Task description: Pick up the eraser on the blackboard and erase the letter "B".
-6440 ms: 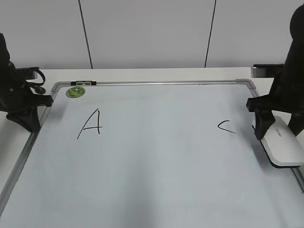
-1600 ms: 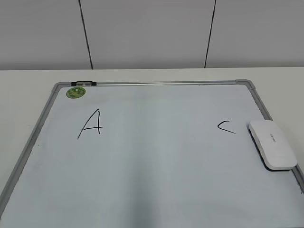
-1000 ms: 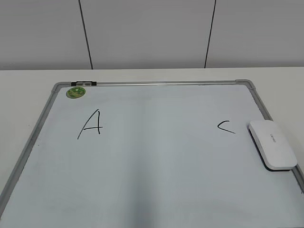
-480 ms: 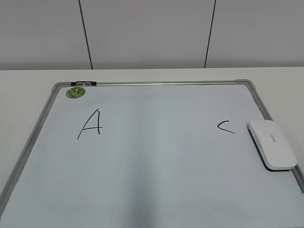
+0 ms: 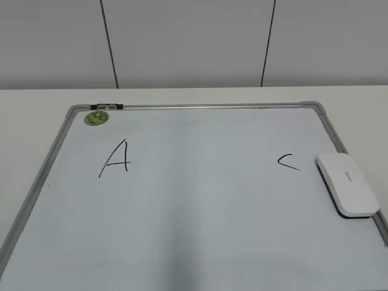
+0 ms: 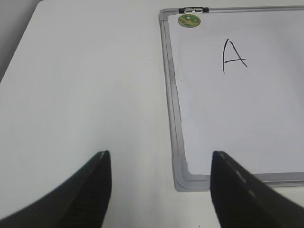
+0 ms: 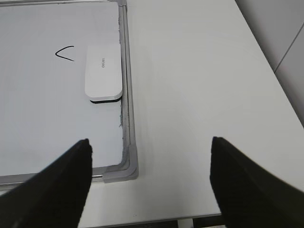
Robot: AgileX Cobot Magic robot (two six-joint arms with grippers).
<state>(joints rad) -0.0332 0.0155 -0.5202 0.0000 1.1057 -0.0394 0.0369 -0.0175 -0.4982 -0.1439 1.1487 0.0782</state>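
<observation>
The white eraser lies flat on the blackboard, a white board with a grey frame, against its right edge; it also shows in the right wrist view. On the board I see a black "A" and a black "C". No letter "B" shows between them. My left gripper is open and empty above the board's near left corner. My right gripper is open and empty above the near right corner. Neither gripper shows in the exterior view.
A round green sticker and a small metal clip sit at the board's far left corner. The white table extends on both sides of the board. Its front edge runs near the right gripper.
Both arms have withdrawn out of the exterior view; earliest, the right gripper stood at the eraser. The eraser has lain still by the board's right edge over the last second and a half.
</observation>
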